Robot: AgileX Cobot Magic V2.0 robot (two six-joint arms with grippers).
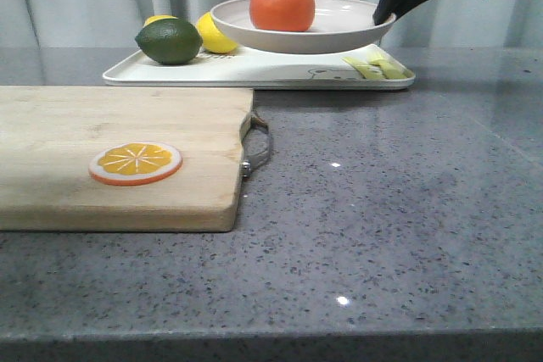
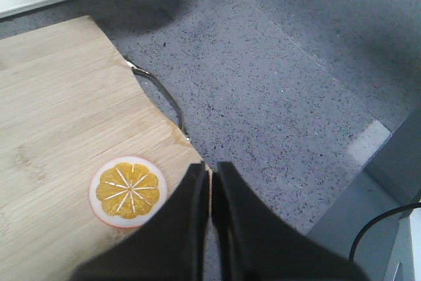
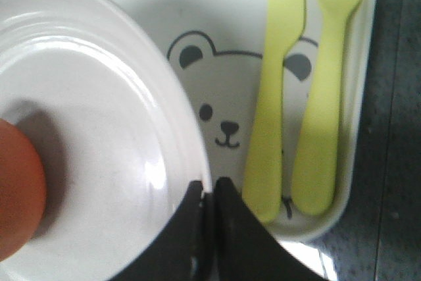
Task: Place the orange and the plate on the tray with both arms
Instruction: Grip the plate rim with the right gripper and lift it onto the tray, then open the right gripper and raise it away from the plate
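The orange point(image 1: 282, 4) sits inside the plate point(image 1: 339, 36), left of the plate's middle in the front view, and the plate is above the white tray point(image 1: 254, 74) at the far side of the grey table point(image 1: 382, 209). Whether the plate's underside touches the tray cannot be told from the front view; its right edge appears about level with its left. The right tool point(image 3: 211, 192) is clenched on the plate's right rim — in the right wrist view its two dark fingers point(image 3: 233, 228) close on the rim's edge with almost no gap.

On the tray, a bear drawing point(image 3: 220, 113) shows beside the plate, and a yellow-green knife point(image 3: 276, 97) and fork point(image 3: 325, 97) lie side by side along the tray's right edge. At the tray's left end a dark green lime point(image 1: 170, 41) sits in front of a yellow lemon point(image 1: 214, 35), both just beside the plate.

Nearer the camera, a wooden cutting board point(image 1: 127, 125) with a metal handle point(image 1: 259, 146) lies on the table's left part, and a flat orange slice point(image 1: 136, 163) rests on it.

The left tool point(image 2: 211, 182) hangs above the board's edge near the slice — shut, holding nothing
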